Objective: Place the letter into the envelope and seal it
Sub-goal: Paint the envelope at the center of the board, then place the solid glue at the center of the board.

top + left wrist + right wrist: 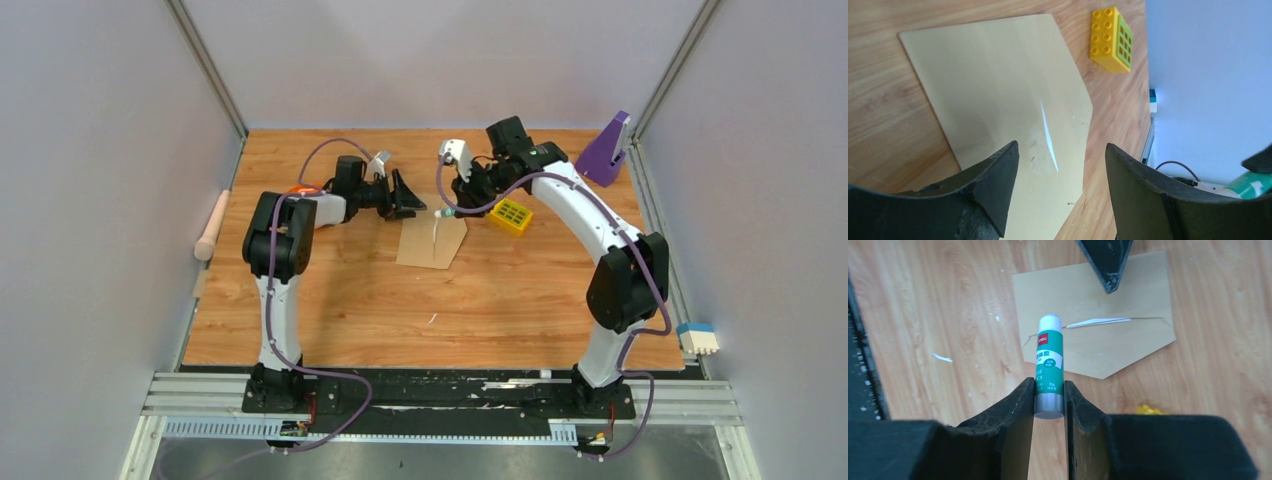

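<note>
The tan envelope [432, 242] lies flat mid-table, its pointed flap spread out toward the right. Of the letter only a thin white sliver [1095, 321] shows at the envelope's mouth [1049, 135]; the rest is hidden inside. My left gripper [405, 195] hovers at the envelope's far edge, jaws open with nothing between them [1062, 145]. My right gripper [450, 210] is shut on a green-and-white glue stick [1049, 360], whose capped tip points down over the envelope [1098, 347] near the flap's fold. One left finger [1108, 265] pokes into the right wrist view.
A yellow toy brick [511, 216] sits just right of the envelope [1111, 39]. A purple stand [605, 150] is at the back right corner. A pale wooden roller [212, 228] lies at the table's left edge. A white-and-blue block [698, 338] sits off the right edge.
</note>
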{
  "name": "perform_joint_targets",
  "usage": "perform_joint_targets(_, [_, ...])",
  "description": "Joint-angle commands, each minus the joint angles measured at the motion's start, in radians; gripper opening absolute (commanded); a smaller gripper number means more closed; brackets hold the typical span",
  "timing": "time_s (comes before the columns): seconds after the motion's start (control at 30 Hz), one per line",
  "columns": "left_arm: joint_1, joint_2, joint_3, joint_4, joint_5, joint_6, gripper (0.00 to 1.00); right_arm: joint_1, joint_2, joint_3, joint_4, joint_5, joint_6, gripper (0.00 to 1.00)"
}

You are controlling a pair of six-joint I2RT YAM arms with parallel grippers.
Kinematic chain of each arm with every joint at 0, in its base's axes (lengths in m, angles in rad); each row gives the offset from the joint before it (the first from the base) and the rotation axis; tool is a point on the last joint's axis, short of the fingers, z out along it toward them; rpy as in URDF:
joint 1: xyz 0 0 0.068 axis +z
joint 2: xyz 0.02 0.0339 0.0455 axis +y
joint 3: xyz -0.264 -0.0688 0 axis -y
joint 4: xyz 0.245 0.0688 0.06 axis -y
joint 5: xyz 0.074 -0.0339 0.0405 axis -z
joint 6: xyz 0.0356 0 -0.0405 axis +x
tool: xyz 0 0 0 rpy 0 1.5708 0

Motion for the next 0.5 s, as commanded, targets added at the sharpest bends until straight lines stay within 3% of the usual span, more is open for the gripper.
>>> perform_joint_targets(0.0, [-0.004, -0.102, -0.004, 0.08, 0.05, 0.005, 0.74, -0.056, -0.054, -0.08, -0.061, -0.258, 0.004, 0.0])
perform_joint_targets(0.1, [-0.004, -0.118, -0.016, 0.121, 0.085, -0.014, 0.81, -0.105, -0.075, -0.138, -0.065, -0.295, -0.008, 0.0])
perform_joint_targets(0.23, [-0.004, -0.125, -0.023, 0.248, 0.17, -0.091, 0.98, -0.162, -0.091, -0.18, -0.145, -0.421, -0.08, 0.0])
perform_joint_targets(0.37, [-0.006, -0.142, -0.037, 0.415, 0.225, -0.187, 1.0, -0.196, -0.049, -0.143, -0.351, -0.495, -0.255, 0.0])
perform_joint_targets(0.47, [-0.019, -0.141, -0.066, 0.542, 0.266, -0.251, 1.0, -0.233, -0.019, -0.161, -0.393, -0.529, -0.3, 0.0])
